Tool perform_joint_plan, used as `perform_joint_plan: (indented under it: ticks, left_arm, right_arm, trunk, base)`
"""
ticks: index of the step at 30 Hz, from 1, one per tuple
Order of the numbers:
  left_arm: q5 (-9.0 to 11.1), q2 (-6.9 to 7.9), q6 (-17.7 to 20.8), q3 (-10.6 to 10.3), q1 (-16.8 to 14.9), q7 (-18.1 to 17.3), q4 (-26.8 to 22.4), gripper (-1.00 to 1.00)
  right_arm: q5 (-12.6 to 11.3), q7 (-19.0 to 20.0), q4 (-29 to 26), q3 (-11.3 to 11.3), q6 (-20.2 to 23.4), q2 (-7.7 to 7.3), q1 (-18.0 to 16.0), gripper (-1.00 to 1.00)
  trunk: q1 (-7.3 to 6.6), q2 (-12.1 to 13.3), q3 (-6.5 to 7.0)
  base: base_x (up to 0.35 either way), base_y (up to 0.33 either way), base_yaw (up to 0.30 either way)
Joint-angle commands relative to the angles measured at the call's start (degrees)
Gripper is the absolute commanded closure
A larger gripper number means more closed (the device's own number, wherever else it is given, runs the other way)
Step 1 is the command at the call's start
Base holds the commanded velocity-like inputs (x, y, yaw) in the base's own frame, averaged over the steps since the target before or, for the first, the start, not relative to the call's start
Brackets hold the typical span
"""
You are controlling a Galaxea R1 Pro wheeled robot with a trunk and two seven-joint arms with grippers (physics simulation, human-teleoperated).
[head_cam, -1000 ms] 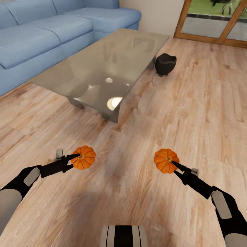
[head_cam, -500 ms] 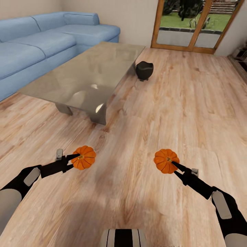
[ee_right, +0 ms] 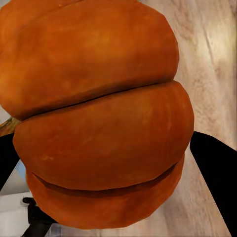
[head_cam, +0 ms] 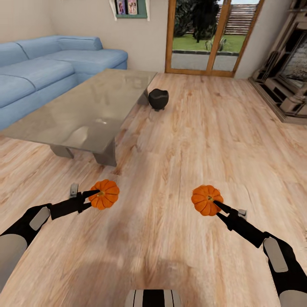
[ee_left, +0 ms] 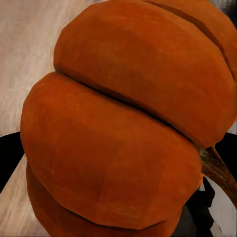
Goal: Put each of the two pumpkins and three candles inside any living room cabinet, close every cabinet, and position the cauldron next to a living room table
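My left gripper (head_cam: 94, 195) is shut on an orange ribbed pumpkin (head_cam: 105, 194), held above the wood floor at lower left; up close the pumpkin (ee_left: 123, 118) shows between the black fingers. My right gripper (head_cam: 214, 204) is shut on the second pumpkin (head_cam: 205, 199) at lower right, which looms large in the right wrist view (ee_right: 103, 113). The black cauldron (head_cam: 158, 99) stands on the floor beside the far corner of the grey glass table (head_cam: 76, 119). The cabinet and candles are out of view.
A blue sofa (head_cam: 38, 72) runs along the left behind the table. A wood-framed glass door (head_cam: 204, 38) is in the far wall. A pale fireplace (head_cam: 285, 85) stands at the right edge. Wood floor stretches open ahead between my arms.
The view has swung to the right and lifted, so the table, sofa and cauldron shifted left and the door and right-hand fireplace came into sight. Both arms keep the same pose with their pumpkins.
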Motion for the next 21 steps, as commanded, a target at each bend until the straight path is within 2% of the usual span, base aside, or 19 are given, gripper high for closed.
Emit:
perform_joint_plan:
  ticks: [1, 11, 21]
  left_arm:
    - [0.8, 0.08, 0.4, -0.2, 0.0, 0.0, 0.0, 1.00]
    - [0.8, 0.12, 0.5, -0.3, 0.0, -0.1, -0.1, 1.00]
    - [0.8, 0.12, 0.5, -0.3, 0.0, -0.1, -0.1, 1.00]
  right_arm:
    - [-0.5, 0.1, 0.0, -0.1, 0.5, 0.02, -0.1, 1.00]
    - [-0.6, 0.1, 0.5, -0.3, 0.5, 0.02, -0.1, 1.00]
    - [-0.6, 0.1, 0.9, -0.3, 0.5, 0.02, -0.1, 1.00]
  trunk:
    - [-0.04, 0.0, 0.24]
    - [-0.29, 0.1, 2.92]
    - [-0.55, 0.3, 5.62]
  base:
    - [0.000, 0.000, -0.269]
    - [-0.084, 0.000, -0.269]
    - [-0.016, 0.000, -0.269]
